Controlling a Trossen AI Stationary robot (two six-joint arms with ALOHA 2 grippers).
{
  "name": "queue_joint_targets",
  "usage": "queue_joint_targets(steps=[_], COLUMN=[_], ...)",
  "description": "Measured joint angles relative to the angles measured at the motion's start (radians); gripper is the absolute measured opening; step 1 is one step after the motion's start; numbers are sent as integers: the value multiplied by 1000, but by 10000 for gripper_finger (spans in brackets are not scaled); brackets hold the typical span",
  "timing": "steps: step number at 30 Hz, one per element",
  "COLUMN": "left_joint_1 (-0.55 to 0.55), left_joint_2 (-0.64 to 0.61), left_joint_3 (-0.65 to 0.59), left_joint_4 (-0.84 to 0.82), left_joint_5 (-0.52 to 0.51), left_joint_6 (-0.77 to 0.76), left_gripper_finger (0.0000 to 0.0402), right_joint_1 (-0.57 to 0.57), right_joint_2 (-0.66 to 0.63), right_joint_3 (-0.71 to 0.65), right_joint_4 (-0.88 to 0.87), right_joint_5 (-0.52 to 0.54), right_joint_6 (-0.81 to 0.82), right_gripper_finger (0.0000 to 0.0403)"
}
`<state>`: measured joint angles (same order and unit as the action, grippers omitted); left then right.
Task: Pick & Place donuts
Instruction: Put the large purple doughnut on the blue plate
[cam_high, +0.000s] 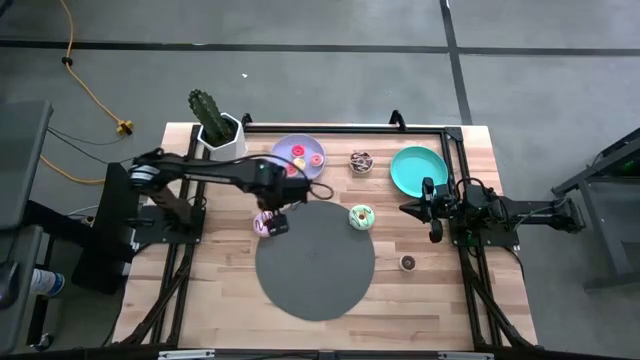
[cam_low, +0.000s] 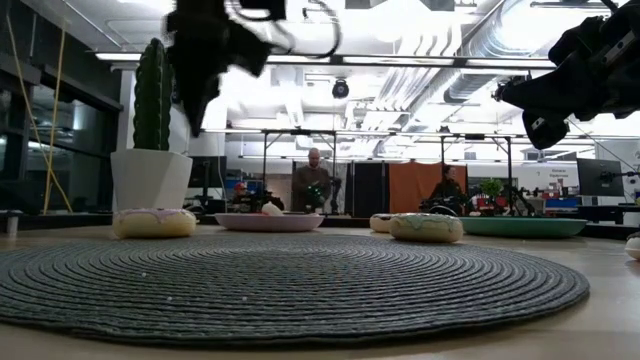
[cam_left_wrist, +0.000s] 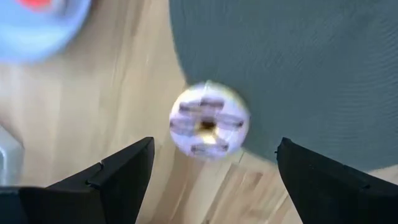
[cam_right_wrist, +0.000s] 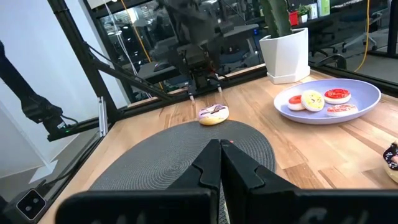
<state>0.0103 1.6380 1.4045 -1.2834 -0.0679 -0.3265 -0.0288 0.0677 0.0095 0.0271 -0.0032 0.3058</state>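
Wide-open left pincer (cam_left_wrist: 211, 171) above white-purple donut (cam_left_wrist: 208, 121)

text: none legible | labels: none | brands: none | numbers: none | signs: none

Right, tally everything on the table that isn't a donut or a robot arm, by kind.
Plates: 2, the lavender plate and the teal plate
Round mat: 1, the dark grey mat
Potted plant: 1, the cactus in a white pot
Total: 4
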Motion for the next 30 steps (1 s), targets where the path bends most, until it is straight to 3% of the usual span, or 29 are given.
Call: queue_joint_targets(steps=[7,15,30], left_joint_1=[-6,-6,-4], left_joint_2=[-101,-134,-132], left_joint_3=[-197,-352,-467], left_joint_4=[97,198,334], left_joint_5=[-26,-21,-86], left_joint_6=[-94,-114,-68], left_gripper_finger=[328,328,328], right_joint_1=[0,0,0], right_joint_2=[8,13,13], right_joint_3=[0,0,0], right_joint_4=[1,0,0], right_joint_5=[0,0,0], right_joint_6=[0,0,0], right_gripper_finger=[0,0,0])
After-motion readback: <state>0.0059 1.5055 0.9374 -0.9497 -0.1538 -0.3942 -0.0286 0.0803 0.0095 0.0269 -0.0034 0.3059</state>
